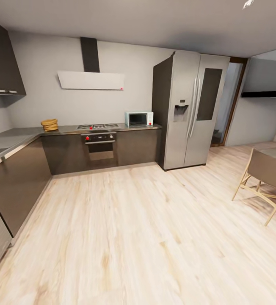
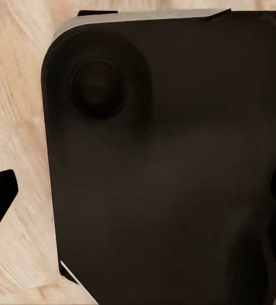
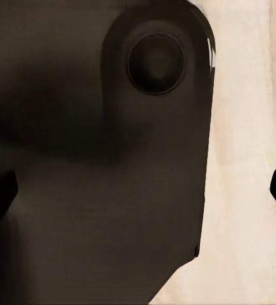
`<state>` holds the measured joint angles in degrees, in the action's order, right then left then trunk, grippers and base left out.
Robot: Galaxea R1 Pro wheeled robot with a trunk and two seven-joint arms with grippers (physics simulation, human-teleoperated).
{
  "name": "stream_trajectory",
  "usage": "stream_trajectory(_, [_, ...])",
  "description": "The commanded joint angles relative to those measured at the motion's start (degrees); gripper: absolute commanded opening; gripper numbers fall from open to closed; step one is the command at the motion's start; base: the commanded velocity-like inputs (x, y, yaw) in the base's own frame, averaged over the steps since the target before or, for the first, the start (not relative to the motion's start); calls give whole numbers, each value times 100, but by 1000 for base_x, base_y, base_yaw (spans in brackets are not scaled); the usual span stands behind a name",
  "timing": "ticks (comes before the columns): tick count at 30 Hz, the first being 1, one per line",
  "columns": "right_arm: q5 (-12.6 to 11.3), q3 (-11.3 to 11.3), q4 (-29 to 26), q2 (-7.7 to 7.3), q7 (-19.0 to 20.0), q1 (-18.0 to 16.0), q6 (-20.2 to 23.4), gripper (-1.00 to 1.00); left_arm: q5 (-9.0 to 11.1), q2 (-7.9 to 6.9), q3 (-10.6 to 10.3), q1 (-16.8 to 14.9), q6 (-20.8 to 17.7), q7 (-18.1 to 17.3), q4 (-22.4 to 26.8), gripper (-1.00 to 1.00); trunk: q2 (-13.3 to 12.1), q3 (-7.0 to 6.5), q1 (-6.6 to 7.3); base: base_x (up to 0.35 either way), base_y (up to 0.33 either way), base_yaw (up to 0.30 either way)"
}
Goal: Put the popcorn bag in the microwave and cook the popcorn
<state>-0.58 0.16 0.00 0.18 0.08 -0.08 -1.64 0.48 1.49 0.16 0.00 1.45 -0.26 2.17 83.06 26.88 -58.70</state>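
1. The popcorn bag [image 1: 49, 125] sits on the countertop [image 1: 11, 140] near the corner, left of the stove [image 1: 98, 126].
2. The microwave [image 1: 139, 119] stands well apart, beside the fridge [image 1: 191, 108].
3. Both wrist views show fingertips spread wide, so both grippers are released, above the robot's dark base [image 2: 176, 165].

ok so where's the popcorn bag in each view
Head view: bag at the countertop's far corner, left of the hob and well left of the microwave.
Left wrist view: a dark panel of the robot, with floor beside it.
Right wrist view: much the same, dark panel and floor.
Shared landmark: the pale wood floor.
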Motion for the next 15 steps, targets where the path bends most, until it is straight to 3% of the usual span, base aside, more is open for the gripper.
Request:
stream_trajectory(1, [-13, 2, 0, 0, 1, -1, -81, 100, 5, 0, 1, 0, 13, -2, 2, 100, 2, 4, -3, 322, -123, 0])
stream_trajectory(15, [-14, 2, 2, -1, 1, 1, -144, 100, 13, -6, 1, 0, 13, 0, 2, 100, 2, 4, -3, 322, -125, 0])
